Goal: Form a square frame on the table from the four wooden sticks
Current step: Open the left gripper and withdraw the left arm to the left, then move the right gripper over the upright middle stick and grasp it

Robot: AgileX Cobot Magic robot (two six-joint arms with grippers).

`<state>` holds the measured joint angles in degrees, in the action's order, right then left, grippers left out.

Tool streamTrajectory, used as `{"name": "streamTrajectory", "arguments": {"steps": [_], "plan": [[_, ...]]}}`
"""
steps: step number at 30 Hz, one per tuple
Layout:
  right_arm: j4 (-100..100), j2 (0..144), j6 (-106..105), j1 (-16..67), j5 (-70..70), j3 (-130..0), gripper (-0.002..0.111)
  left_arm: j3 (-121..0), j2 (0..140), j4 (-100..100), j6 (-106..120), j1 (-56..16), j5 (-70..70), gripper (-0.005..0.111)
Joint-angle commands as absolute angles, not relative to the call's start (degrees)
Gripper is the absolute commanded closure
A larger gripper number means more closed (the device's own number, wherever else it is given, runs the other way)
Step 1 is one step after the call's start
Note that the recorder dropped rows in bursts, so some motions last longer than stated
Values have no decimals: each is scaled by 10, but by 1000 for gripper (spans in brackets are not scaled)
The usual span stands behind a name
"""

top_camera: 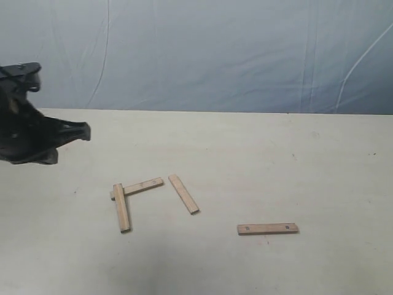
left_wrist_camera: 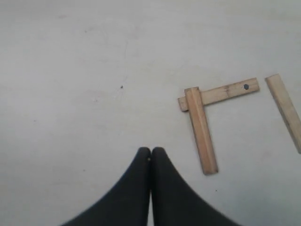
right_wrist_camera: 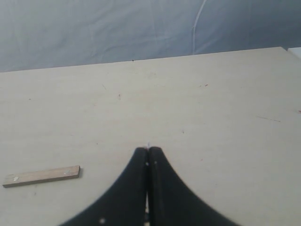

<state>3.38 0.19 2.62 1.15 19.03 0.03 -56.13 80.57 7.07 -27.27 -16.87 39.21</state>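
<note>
Four light-brown wooden sticks lie on the pale table (top_camera: 258, 160). One stick (top_camera: 122, 207) overlaps the end of a second stick (top_camera: 142, 185), making an L-shaped corner. A third stick (top_camera: 183, 193) lies slanted just right of them, apart. The fourth stick (top_camera: 268, 228) lies alone further right. No square frame stands on the table. My left gripper (left_wrist_camera: 151, 150) is shut and empty, hovering left of the L; its wrist view shows the upright stick (left_wrist_camera: 201, 130), the crossing stick (left_wrist_camera: 225, 92) and the third stick (left_wrist_camera: 286, 109). My right gripper (right_wrist_camera: 148, 150) is shut and empty, with the lone stick (right_wrist_camera: 41, 175) off to its side.
The left arm's black body (top_camera: 31, 132) hangs over the table's left side. A blue-grey cloth backdrop (top_camera: 215, 49) rises behind the table's far edge. The right arm is out of the exterior view.
</note>
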Motion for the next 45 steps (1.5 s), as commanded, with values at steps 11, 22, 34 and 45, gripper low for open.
{"name": "streamTrajectory", "arguments": {"steps": [11,22,34,45], "plan": [[19,0,26,13,109,0,109,-242,267,110,-340,-165,161,107],[21,0,26,13,-195,0,109,-46,81,118,-340,-165,-67,107],[-105,103,256,13,-314,-23,109,0,60,119,-298,-129,-77,107],[-251,475,359,13,-444,-214,109,0,60,97,-298,-23,-34,107]]}}
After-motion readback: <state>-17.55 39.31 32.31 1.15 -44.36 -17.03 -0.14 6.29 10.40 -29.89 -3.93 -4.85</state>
